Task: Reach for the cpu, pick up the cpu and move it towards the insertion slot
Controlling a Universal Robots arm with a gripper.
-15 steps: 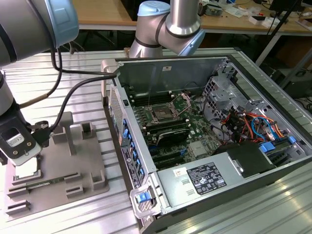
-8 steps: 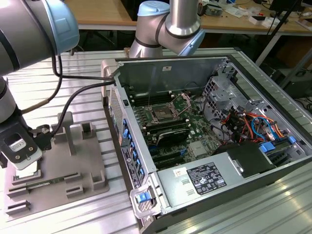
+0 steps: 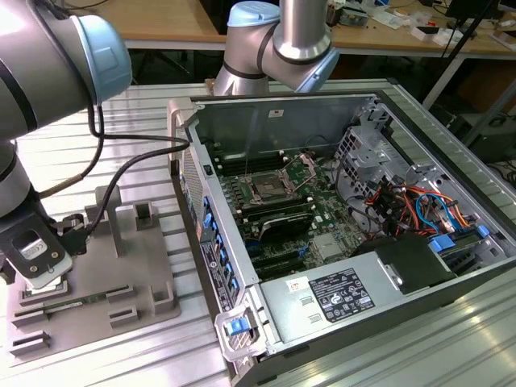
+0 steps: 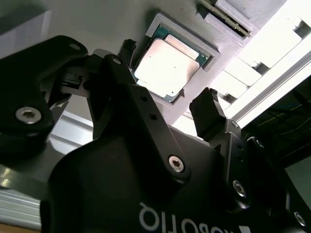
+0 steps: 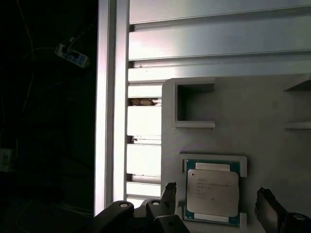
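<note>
Two fingers (image 5: 266, 208) apart, cpu (image 5: 213, 192) between them, in tray (image 5: 243, 121)

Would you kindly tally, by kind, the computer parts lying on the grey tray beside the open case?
cpu: 1
memory stick: 1
Total on the grey tray: 2

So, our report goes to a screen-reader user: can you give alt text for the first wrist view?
The cpu lies flat in a square recess of a grey tray, with the open tool over it, one finger on each side, neither touching it. The tray rests on a ribbed metal table.
</note>
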